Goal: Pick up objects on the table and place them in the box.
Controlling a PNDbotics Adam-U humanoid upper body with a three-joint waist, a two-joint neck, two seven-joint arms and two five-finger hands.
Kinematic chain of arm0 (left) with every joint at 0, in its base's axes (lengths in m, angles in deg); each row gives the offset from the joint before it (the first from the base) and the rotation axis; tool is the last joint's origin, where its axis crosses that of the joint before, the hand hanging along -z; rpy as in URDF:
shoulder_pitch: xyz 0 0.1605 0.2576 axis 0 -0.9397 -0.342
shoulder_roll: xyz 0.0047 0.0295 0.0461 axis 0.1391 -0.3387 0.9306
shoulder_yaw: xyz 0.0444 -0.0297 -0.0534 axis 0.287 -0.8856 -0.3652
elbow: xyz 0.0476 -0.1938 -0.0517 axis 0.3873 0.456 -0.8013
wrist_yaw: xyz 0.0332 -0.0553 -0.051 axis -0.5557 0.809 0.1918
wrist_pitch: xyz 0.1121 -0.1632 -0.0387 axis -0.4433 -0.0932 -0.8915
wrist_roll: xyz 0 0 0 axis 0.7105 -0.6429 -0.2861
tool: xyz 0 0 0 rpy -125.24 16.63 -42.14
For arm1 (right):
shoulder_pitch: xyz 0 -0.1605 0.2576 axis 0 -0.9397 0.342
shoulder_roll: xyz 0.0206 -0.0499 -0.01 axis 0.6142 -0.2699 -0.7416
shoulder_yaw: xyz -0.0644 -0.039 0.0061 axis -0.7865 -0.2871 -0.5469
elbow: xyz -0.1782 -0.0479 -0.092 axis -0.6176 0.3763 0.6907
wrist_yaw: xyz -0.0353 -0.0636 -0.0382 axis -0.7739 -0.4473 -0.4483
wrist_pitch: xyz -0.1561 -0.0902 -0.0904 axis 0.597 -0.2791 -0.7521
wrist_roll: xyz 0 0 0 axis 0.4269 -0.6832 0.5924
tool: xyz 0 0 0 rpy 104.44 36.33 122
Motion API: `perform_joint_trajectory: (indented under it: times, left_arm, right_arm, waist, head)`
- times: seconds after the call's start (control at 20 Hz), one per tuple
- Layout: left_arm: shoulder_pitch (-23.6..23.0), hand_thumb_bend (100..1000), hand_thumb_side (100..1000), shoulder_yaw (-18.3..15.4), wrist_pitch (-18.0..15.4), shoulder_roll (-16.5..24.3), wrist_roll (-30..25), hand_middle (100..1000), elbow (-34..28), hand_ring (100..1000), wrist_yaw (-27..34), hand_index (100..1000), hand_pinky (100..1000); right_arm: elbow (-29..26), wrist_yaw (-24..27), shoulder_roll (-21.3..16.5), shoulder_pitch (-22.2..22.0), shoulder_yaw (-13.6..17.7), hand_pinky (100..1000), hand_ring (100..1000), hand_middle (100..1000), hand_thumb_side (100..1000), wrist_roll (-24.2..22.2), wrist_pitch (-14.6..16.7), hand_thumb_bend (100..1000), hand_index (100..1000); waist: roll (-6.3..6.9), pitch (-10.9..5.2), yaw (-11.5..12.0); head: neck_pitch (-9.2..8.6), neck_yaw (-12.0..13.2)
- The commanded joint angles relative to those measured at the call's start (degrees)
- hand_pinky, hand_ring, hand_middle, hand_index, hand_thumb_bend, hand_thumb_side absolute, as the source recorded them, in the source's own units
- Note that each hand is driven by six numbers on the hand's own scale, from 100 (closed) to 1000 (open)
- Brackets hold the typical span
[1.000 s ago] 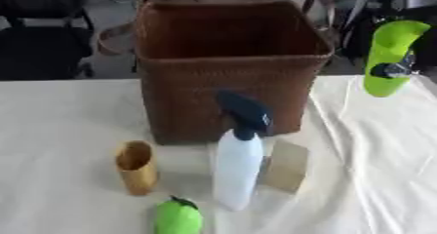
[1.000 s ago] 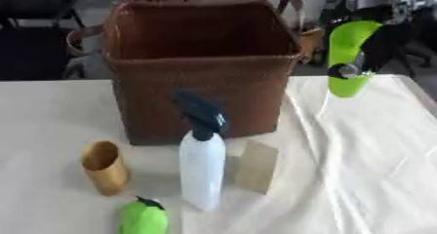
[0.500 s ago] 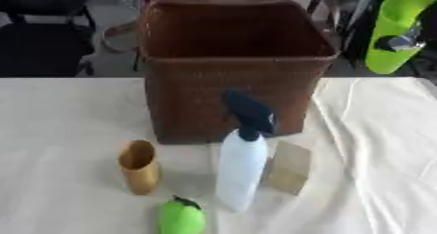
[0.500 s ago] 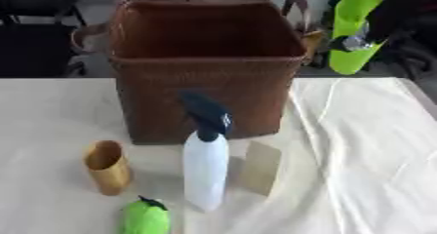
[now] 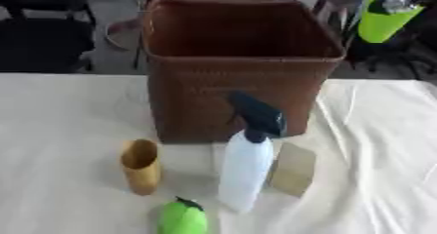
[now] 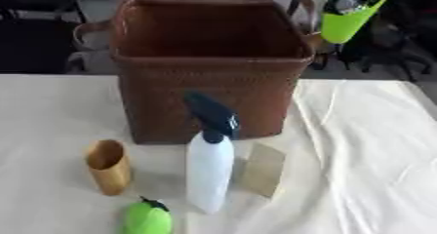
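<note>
Above the brown basket's [image 5: 243, 72] right corner hangs a lime-green object [image 6: 347, 17].

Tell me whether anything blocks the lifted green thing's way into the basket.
Nothing visible does. The green object hangs above and just right of the basket's right rim, and the open top beside it looks clear. The hand carrying it is only partly visible.

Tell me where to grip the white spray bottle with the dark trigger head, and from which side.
Wrap the hand round the white spray bottle's plain body, below the dark trigger head. It stands upright; coming from the near side probably suits best, since the brown wicker basket stands behind and the tan block crowds its right.
</note>
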Motion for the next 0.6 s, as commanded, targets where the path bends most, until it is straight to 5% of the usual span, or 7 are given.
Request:
perform_joint_trajectory:
  times: [0.05,0.6]
  left_arm:
    - [1.1,100,967,-0.7,-0.2,2.8,0.3,833,-0.5,896,-0.3,774,953]
    - [3.6,100,967,-0.5,-0.7,3.5,0.4,832,-0.5,896,-0.1,774,955]
  right_arm:
    - [1.5,-1.5,1.2,3.3,2.0,100,393,435,125,1.5,0.2,100,489]
    - [6.3,-4.1,7.4,10.4,3.8,100,383,427,140,5.4,0.9,100,487]
  waist:
    - [-0.13,-0.33,0.4]
    - [-1.03,2.43,2.6]
  head:
    - [-1.31,-0.5]
    - [-3.97,-1.6]
